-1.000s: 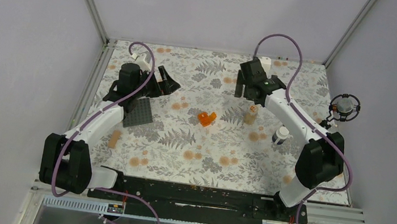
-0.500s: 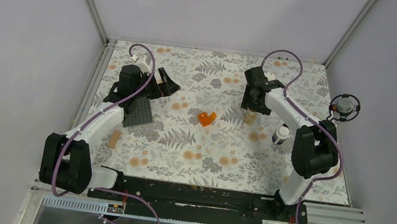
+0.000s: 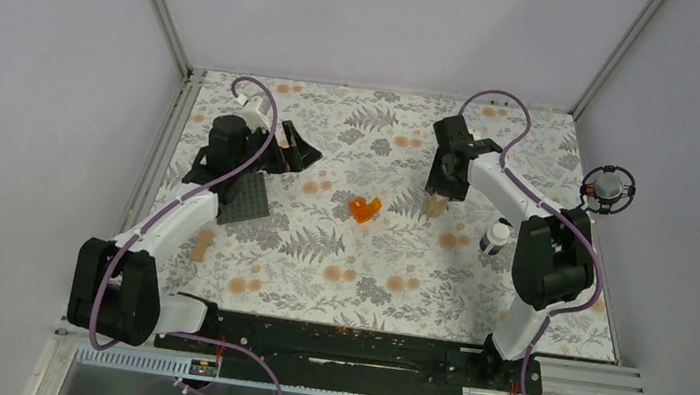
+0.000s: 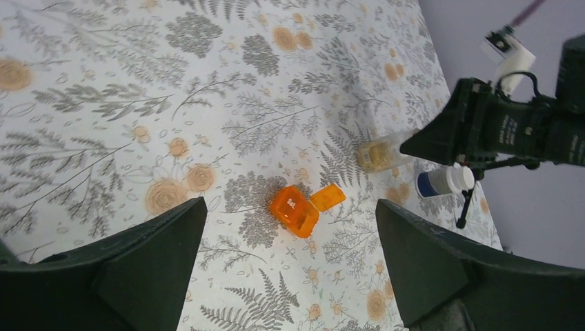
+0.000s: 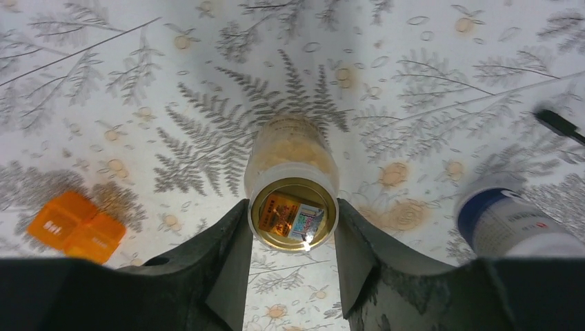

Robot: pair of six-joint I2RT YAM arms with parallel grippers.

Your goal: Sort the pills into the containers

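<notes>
A clear tan bottle [image 3: 438,206] [image 5: 293,162] stands upright on the floral cloth at centre right, with pale contents and a gold label on its white cap. My right gripper [image 3: 439,192] [image 5: 292,210] comes down over it, both fingers pressed against the cap's sides. A white-and-dark bottle [image 3: 495,238] [image 5: 503,221] stands just to its right. An orange hinged-lid box [image 3: 363,207] [image 4: 296,210] lies open mid-table. My left gripper [image 3: 306,155] [image 4: 290,207] hovers open and empty at the left, well above the cloth. I cannot tell loose pills from the orange print.
A dark grey studded plate [image 3: 245,198] lies under the left arm, with a small peach-coloured piece [image 3: 202,245] nearer the front. A black round device [image 3: 609,187] stands at the right edge. Metal frame posts and grey walls enclose the cloth.
My right gripper has swung in over the tan bottle, lowered and closed onto its cap. The left arm has barely shifted.
</notes>
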